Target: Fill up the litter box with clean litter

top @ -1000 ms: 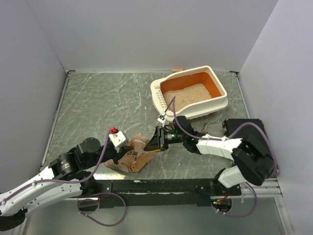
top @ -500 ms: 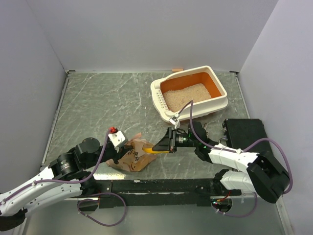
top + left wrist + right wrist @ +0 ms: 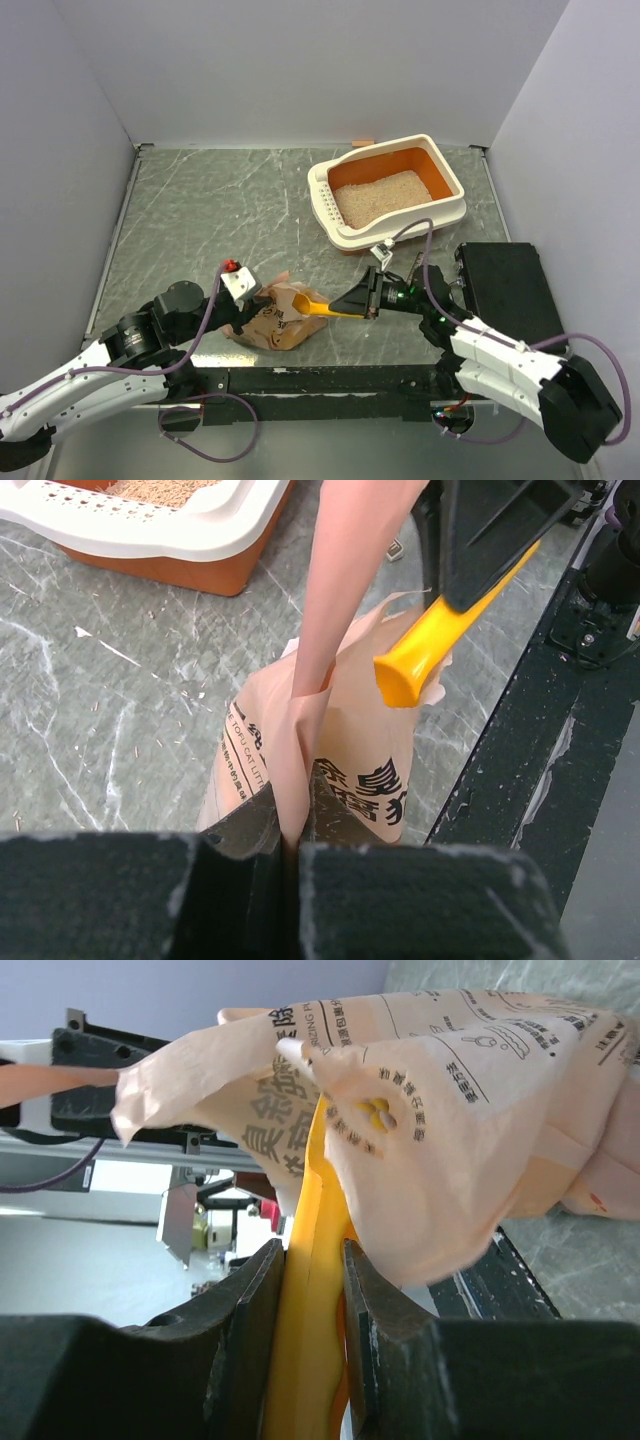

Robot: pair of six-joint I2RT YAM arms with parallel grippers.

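The litter box (image 3: 322, 196), cream-white with an orange inside, stands at the back right and holds clean litter (image 3: 381, 196). It also shows in the left wrist view as litter box (image 3: 205, 542). A tan paper bag (image 3: 268, 322) lies near the front edge. My left gripper (image 3: 243, 303) is shut on a fold of that bag (image 3: 352, 742). My right gripper (image 3: 366, 298) is shut on the handle of a yellow scoop (image 3: 318, 307), whose head sits at the bag's mouth. In the right wrist view the scoop (image 3: 316, 1222) runs under the bag (image 3: 455, 1110). Whether it carries litter is hidden.
A flat black box (image 3: 505, 290) lies to the right of my right arm. A small orange-brown piece (image 3: 362, 142) lies behind the litter box. Pale walls close three sides, and a black rail (image 3: 330, 380) runs along the near edge.
My right gripper has drawn back to the right, pulling the yellow scoop most of the way out of the bag. The left arm and the bag have stayed put.
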